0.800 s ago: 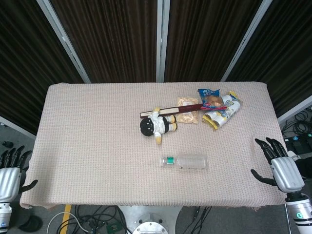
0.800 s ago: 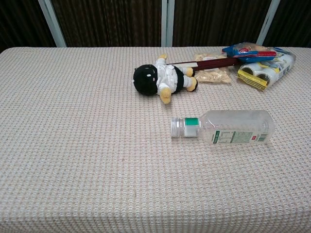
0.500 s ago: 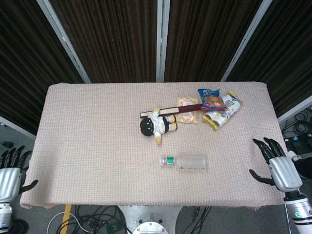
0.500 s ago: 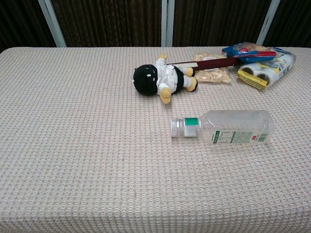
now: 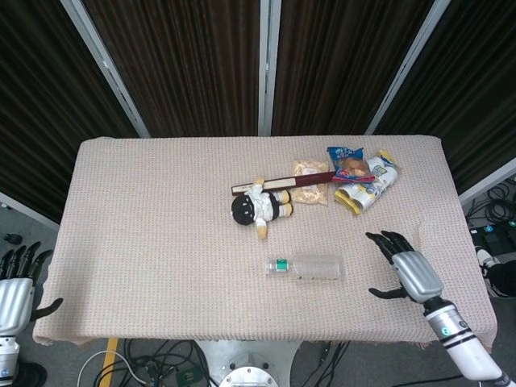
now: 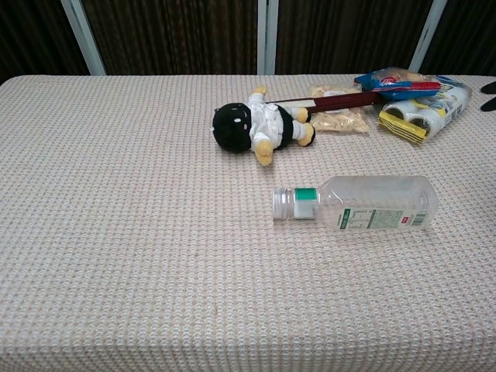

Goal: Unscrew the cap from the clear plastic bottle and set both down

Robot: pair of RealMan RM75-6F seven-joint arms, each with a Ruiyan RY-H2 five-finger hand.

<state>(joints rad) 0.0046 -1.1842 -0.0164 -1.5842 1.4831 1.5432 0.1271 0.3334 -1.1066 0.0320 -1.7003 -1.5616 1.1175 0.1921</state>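
Bottle (image 6: 356, 202) lies capped near a doll (image 6: 256, 125) and snack packets (image 5: 359, 177). Right hand (image 5: 409, 270), fingers spread, has moved inward over the table; left hand (image 5: 14, 286) open.

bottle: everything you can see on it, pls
The bottle is clear plastic and looks empty. It lies on its side on the woven tablecloth, cap pointing to the robot's left, base toward the right. The cap is pale and still on, with a green band just behind it. A white printed label runs along the lower side. Nothing touches it; the right robot hand is open nearby, off its base end.
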